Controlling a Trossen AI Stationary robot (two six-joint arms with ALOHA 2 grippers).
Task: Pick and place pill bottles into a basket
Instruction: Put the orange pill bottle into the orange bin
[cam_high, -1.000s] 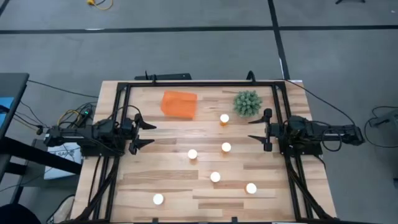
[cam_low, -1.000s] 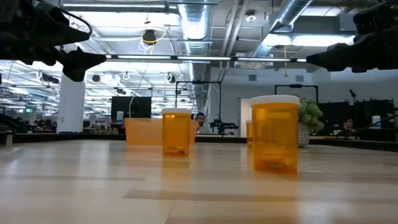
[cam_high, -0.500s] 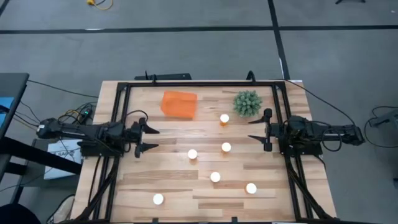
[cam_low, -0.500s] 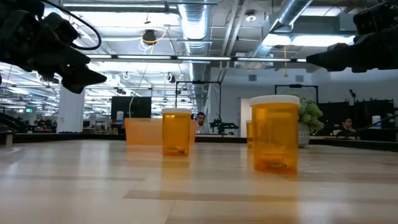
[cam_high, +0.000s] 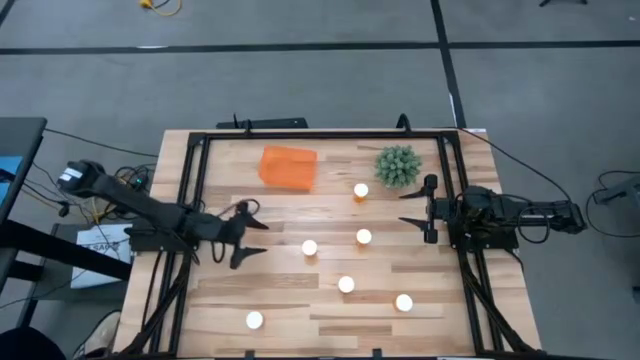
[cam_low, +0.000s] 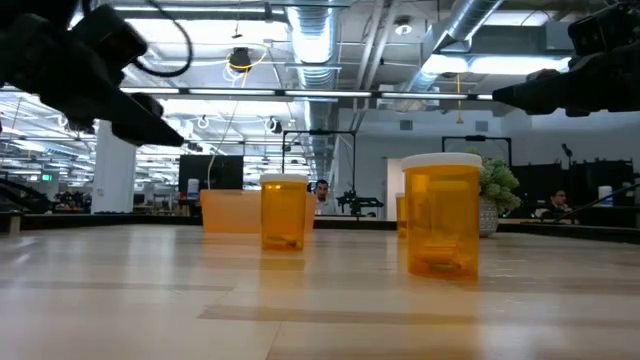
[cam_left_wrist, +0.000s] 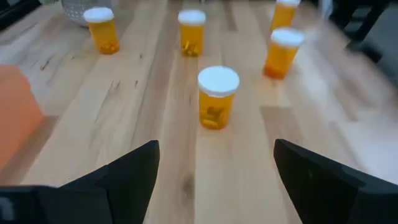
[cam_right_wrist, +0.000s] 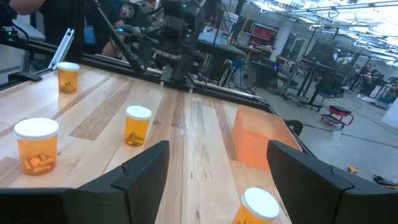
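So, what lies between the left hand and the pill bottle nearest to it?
Only bare wooden table. The high view shows the open left hand short of the nearest pill bottle, and the left wrist view shows that bottle ahead past its fingers.

A spiky green plant (cam_high: 398, 166) stands on the wooden table (cam_high: 280, 290).

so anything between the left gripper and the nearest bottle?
Nothing visible. The left gripper is open and faces the bottle across bare table; the left wrist view shows it centred ahead between the fingers. The basket sits off to the side.
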